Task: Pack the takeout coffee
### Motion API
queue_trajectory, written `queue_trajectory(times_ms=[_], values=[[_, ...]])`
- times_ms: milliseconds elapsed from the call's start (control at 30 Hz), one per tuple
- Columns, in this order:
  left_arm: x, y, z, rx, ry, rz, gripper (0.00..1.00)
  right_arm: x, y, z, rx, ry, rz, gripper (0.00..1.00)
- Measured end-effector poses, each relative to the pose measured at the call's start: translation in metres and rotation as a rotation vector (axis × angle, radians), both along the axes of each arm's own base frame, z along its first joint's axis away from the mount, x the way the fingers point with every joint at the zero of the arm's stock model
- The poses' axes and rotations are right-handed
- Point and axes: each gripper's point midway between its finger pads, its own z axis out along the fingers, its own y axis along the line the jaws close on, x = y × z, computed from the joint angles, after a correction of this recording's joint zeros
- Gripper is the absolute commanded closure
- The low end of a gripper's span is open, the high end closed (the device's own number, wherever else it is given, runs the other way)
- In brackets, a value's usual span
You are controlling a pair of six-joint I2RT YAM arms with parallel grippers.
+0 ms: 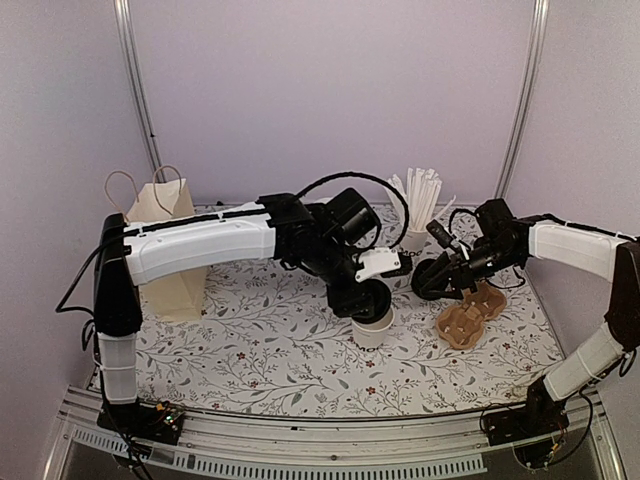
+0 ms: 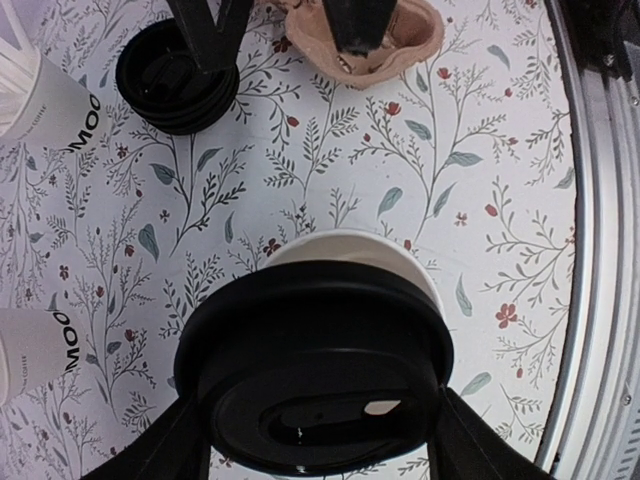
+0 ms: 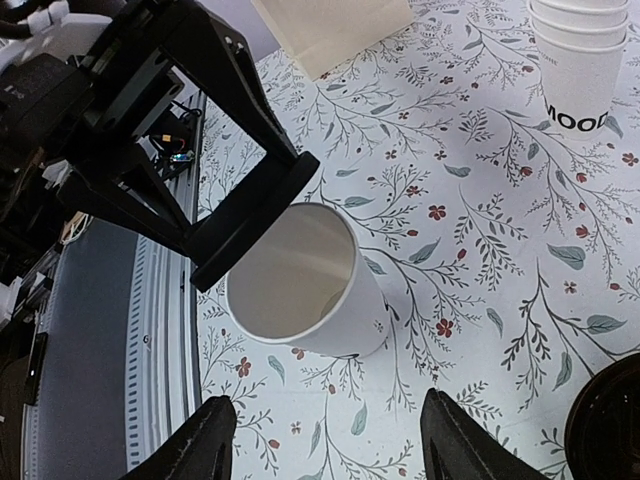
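Two arms over a floral-print table (image 1: 260,350), both bent in toward its middle: left arm (image 1: 200,245) from the left, right arm (image 1: 575,250) from the right. At the back left, upright, a tall cream paper bag (image 1: 165,235) with loop handles. Right of centre, flat on the cloth, a brown cardboard cup carrier (image 1: 470,315). Behind it, near the back wall, a white cup of straws (image 1: 420,215). In a far corner of the right wrist view, a stack of paper cups (image 3: 580,60) lettered "MOO", upright. Near the table's middle, just left of the carrier, the open cup (image 3: 300,290): white, upright, mouth uncovered on the side toward the right arm. Beside the carrier, a stack of black lids (image 2: 170,90). Close to the open cup and aimed at it, the right gripper (image 3: 325,400), jaws spread apart, only cloth between them. Directly over the open cup, the left gripper (image 2: 320,405), jaws set wide and pinching a single black lid (image 2: 300,330) at opposite edges. Lid tilted, most of it a little above the cup's rim, hiding most of the mouth in the left wrist view, white rim showing past its far edge. Contact between lid and rim: impossible to tell.
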Motion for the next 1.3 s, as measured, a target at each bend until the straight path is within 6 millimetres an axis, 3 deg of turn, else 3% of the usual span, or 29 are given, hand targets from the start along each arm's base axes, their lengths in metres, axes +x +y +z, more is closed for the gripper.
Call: queue_trajectory(times_ms=[400,1200,1233,1267,1300], values=[[-0.005,0.006,-0.004,0.033,0.017,-0.004,0.33,-0.002,0.001,-0.002,-0.002,0.002,0.008,0.34],[0.001,-0.009,-0.010,0.025,0.015,-0.012,0.26,-0.002,0.003,-0.006,-0.009,0.009,0.015,0.34],[0.002,-0.010,-0.010,0.025,0.014,-0.012,0.10,-0.002,0.003,-0.006,-0.009,0.009,0.016,0.34],[0.002,-0.010,-0.010,0.023,0.013,-0.012,0.01,-0.002,0.003,-0.006,-0.009,0.009,0.017,0.34],[0.002,-0.010,-0.010,0.022,0.012,-0.013,0.00,-0.003,0.003,-0.006,-0.009,0.010,0.018,0.34]])
